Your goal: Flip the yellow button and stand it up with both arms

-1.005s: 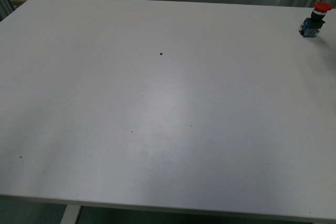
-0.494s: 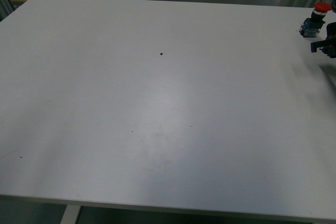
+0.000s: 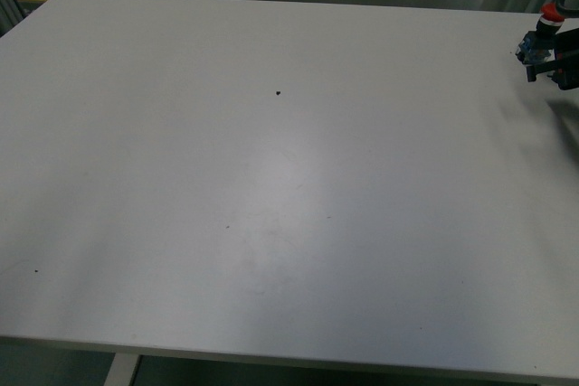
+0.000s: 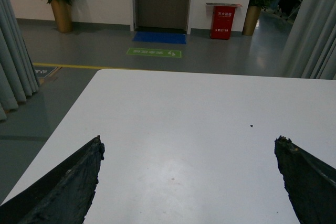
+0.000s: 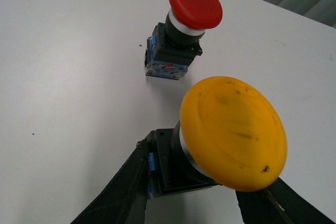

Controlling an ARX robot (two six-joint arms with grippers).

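Status: early stage, by my reading.

The right pincer (image 5: 191,199) is clenched on the yellow button (image 5: 231,129). Its two black fingers flank the switch's black contact block, and the yellow mushroom cap faces the wrist camera. I cannot tell whether the switch is lifted or rests on the worktop (image 3: 271,178).

Location: far right edge of the worktop, just beside the red-capped button (image 5: 184,24), which is not in the grasp. In the front view only the tip of the right pincer (image 3: 563,56) shows next to the red-capped button (image 3: 545,29). I cannot make out the yellow cap there.

The left pincer (image 4: 188,148) is released, with its fingers spread wide over bare worktop and nothing between them. It is absent from the front view, well apart from the switch.

Outstanding: the flip, any part for the left arm, and standing the switch. None is evidenced as done.
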